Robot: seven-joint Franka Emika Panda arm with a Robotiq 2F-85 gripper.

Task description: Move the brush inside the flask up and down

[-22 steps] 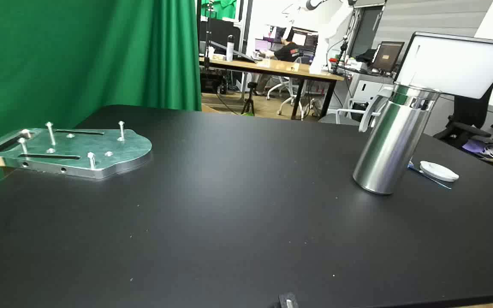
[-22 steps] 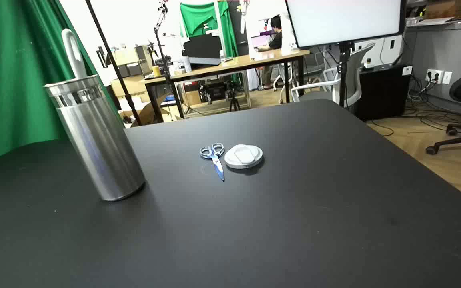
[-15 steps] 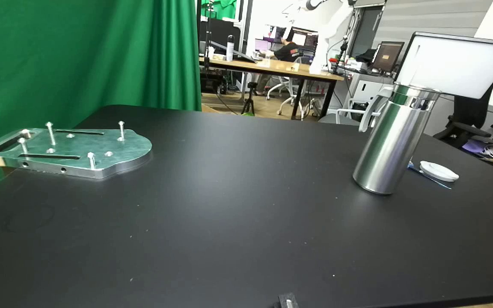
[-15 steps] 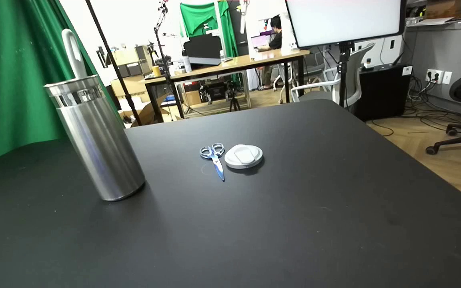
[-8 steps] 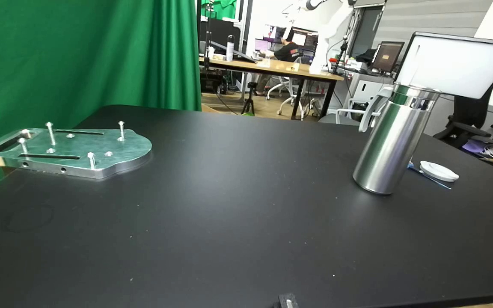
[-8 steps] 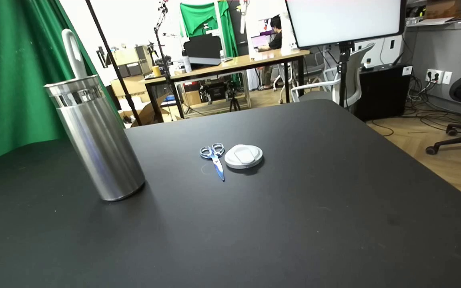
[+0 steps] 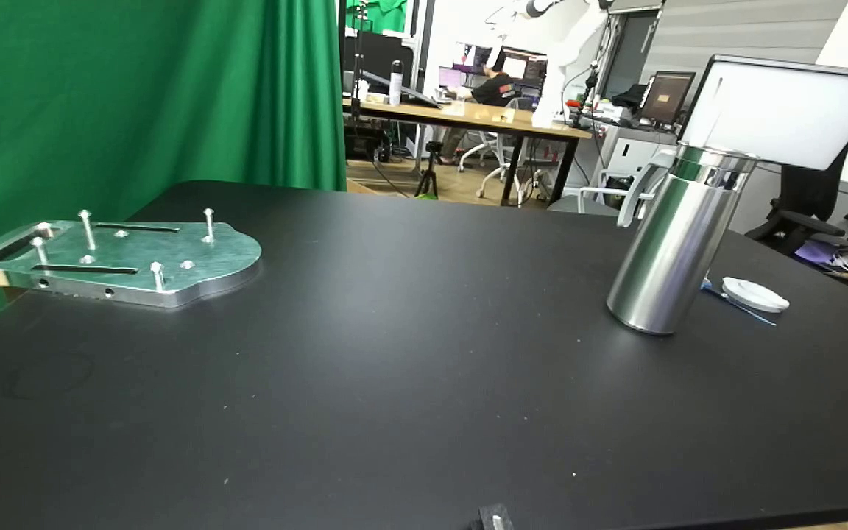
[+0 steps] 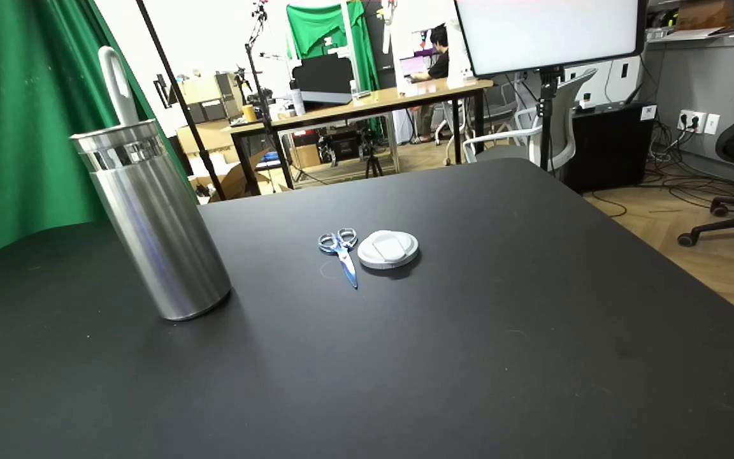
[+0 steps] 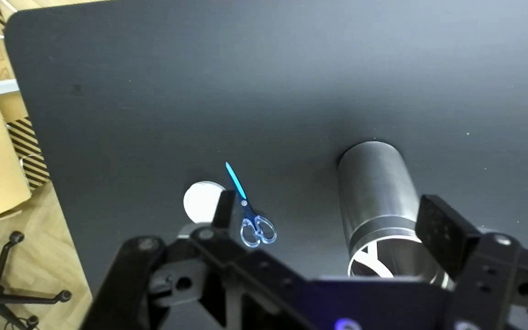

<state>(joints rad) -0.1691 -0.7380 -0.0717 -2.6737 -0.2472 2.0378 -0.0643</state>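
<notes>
The flask, a tall brushed-steel cylinder, stands on the black table in both exterior views (image 7: 678, 243) (image 8: 160, 236). It also shows in the wrist view (image 9: 376, 183), its open mouth toward the camera. The brush's pale grey looped handle (image 8: 118, 89) sticks up out of the flask mouth in an exterior view. In the wrist view a white part of the brush (image 9: 371, 263) shows inside the mouth; its head is hidden in the flask. My gripper (image 9: 330, 211) is open and empty. Its right finger (image 9: 447, 229) overlaps the flask's rim side in the picture. The exterior views do not show it.
Blue scissors (image 8: 341, 255) and a round white lid (image 8: 388, 250) lie beside the flask, also in the wrist view. A greenish metal plate with upright pegs (image 7: 122, 254) is at the table's left edge in the first exterior view. A large white screen (image 7: 785, 110) stands behind the flask.
</notes>
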